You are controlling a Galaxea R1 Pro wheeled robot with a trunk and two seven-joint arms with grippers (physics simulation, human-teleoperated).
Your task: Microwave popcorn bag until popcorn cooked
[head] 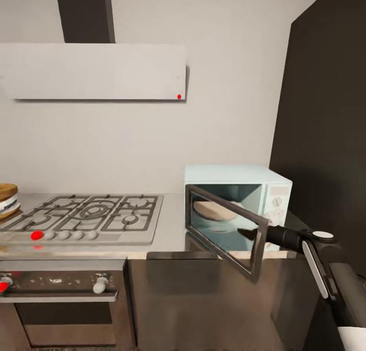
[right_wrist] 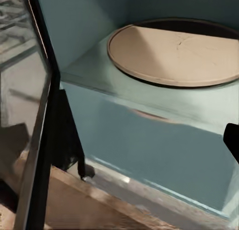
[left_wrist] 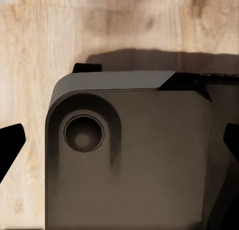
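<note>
The pale-blue microwave (head: 254, 177) stands on the steel countertop (head: 172, 224), right of the hob. Its dark glass door (head: 223, 230) hangs swung open toward me, hinged on its left side. Inside lies a bare tan turntable (head: 216, 210), also seen close up in the right wrist view as a round plate (right_wrist: 174, 50) on the blue cavity floor. My right gripper (head: 247, 233) is at the door's free edge, open, with one dark fingertip (right_wrist: 232, 140) showing. My left gripper (left_wrist: 119, 145) is open over my own dark base. The popcorn bag is partly in view at the far left.
A gas hob (head: 86, 216) with black grates lies left of the microwave, above a steel oven (head: 61, 290) with knobs. The brown and white popcorn bag (head: 6, 198) sits at the far left. A tall dark cabinet (head: 325, 137) walls off the right. Wood floor (left_wrist: 30, 65) lies below.
</note>
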